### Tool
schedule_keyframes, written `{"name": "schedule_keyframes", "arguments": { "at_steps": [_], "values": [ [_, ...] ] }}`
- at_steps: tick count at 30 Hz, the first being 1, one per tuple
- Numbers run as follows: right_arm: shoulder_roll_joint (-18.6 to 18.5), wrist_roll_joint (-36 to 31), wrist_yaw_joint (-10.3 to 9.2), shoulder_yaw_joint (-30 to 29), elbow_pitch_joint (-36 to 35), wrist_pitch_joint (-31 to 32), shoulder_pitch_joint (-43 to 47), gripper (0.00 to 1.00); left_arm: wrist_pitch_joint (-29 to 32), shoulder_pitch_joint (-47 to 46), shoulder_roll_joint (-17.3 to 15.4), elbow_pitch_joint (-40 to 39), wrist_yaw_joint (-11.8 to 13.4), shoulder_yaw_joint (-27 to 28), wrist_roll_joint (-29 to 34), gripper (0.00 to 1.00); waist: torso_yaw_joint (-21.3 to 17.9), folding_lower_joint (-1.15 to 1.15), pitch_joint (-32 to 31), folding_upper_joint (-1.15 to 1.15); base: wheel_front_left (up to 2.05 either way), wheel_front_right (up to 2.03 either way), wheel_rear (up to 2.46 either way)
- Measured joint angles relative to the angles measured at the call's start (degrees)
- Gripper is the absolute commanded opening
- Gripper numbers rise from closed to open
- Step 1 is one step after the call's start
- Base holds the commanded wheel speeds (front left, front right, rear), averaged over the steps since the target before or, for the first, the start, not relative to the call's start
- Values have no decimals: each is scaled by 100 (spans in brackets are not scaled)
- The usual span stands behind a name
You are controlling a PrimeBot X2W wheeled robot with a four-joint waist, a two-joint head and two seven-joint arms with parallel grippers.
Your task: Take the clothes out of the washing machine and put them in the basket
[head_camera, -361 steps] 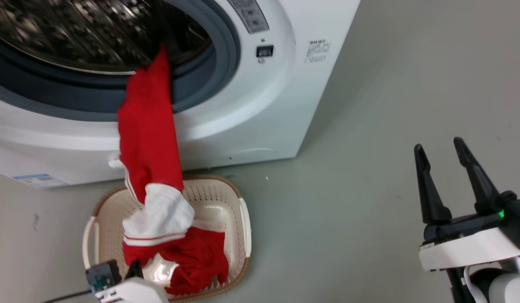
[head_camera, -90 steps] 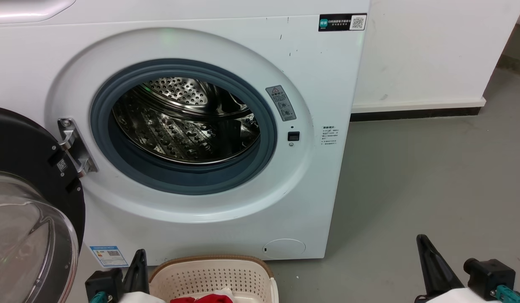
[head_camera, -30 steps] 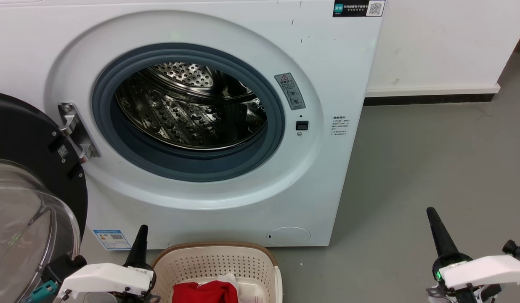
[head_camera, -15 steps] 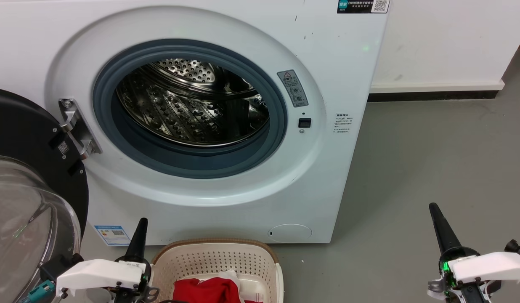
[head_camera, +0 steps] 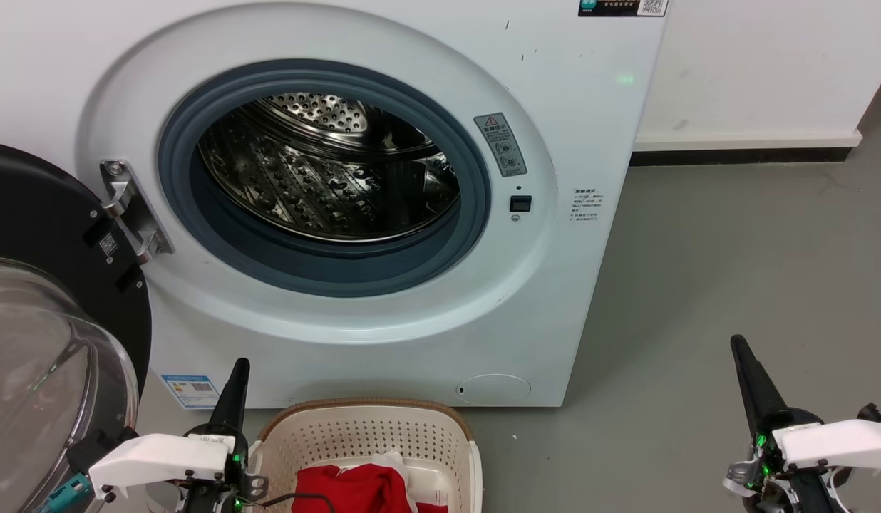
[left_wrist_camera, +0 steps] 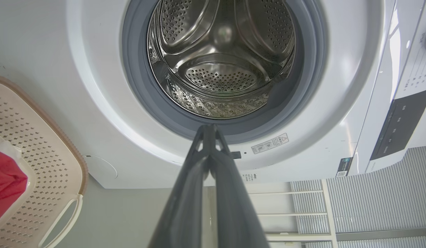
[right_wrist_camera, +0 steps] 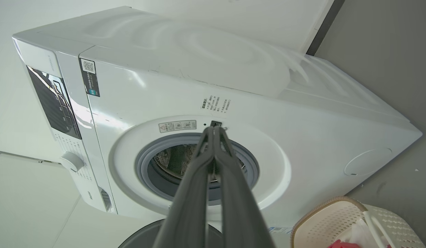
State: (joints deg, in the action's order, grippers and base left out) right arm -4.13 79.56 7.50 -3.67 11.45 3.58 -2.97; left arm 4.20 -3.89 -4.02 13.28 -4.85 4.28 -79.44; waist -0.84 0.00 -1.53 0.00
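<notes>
Jaws together, empty, on our left gripper [head_camera: 239, 370] and right gripper [head_camera: 741, 353]; clothes [head_camera: 348, 491] in basket [head_camera: 369, 434]; we should scan the washing machine drum [head_camera: 319, 185].

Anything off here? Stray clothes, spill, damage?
Nothing stands out. The drum looks empty, the door hangs open at the left, and the red clothes lie in the basket. The left claw and right claw are shut, holding nothing. Only a few small dark specks mark the front of the washing machine.
</notes>
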Motion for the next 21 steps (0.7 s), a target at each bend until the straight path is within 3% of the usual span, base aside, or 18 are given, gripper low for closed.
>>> {"name": "schedule_keyframes", "arguments": {
  "at_steps": [21],
  "values": [
    [7,947,0,-93,170,110,-185,0,168,-136,78,57,-174,158,-873,0,55,0,113,0,0,0,0]
  ]
}}
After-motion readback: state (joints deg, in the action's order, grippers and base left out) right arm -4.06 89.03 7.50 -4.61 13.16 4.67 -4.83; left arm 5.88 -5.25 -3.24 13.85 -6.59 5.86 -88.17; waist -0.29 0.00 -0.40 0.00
